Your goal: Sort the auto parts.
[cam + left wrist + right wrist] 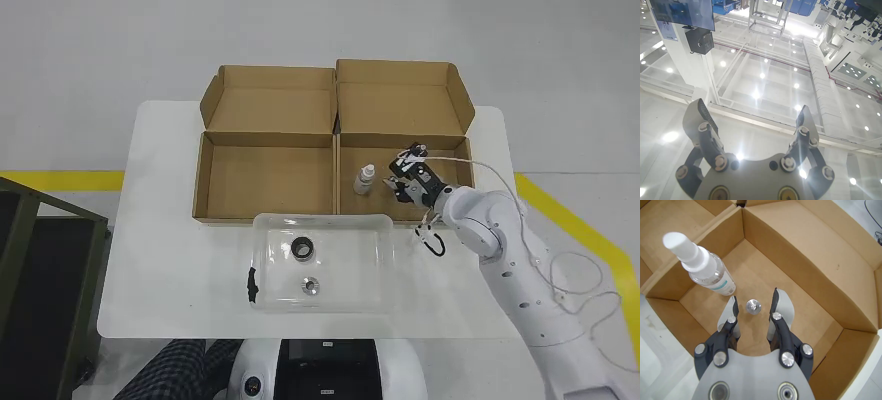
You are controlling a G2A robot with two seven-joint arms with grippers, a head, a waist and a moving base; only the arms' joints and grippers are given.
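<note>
While the right gripper (754,294) hangs spread above the box (810,256), I see the round metal part (753,307) on the box floor, centre frame, squarely between its fingers, axis upright. The spray bottle (710,275) stands just beside it. The left gripper (752,105) is spread too, aimed at the ceiling. I can't tell the right gripper's fingertips' height above the box floor.

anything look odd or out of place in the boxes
A clear spray bottle stands upright in the right cardboard box, beside the small metal part below the open right gripper. It hardly looks like an auto part, so it seems misplaced.
</note>
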